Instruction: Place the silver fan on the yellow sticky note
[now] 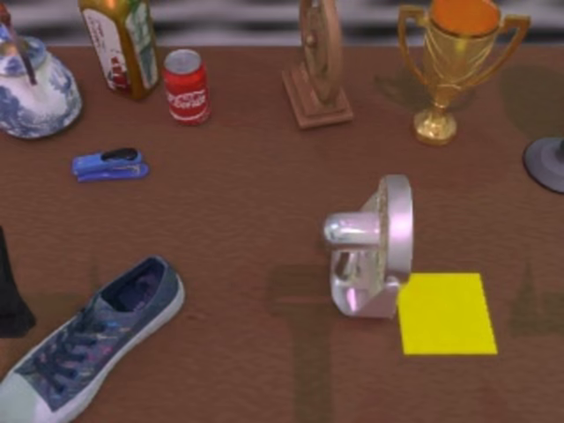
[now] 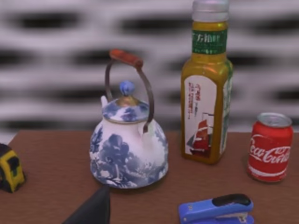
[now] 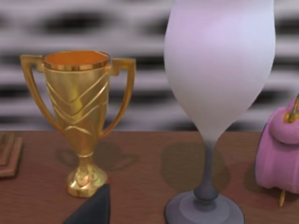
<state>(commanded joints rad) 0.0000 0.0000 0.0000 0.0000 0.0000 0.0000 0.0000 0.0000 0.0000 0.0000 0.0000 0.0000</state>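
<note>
You can see the silver fan standing near the middle of the table, shiny with a pink glow, with a round ring cage, a stubby motor tube and a small base. Its base sits just beside the left edge of the yellow sticky note, a flat bright square. You cannot tell if either gripper's fingers are apart or together.
</note>
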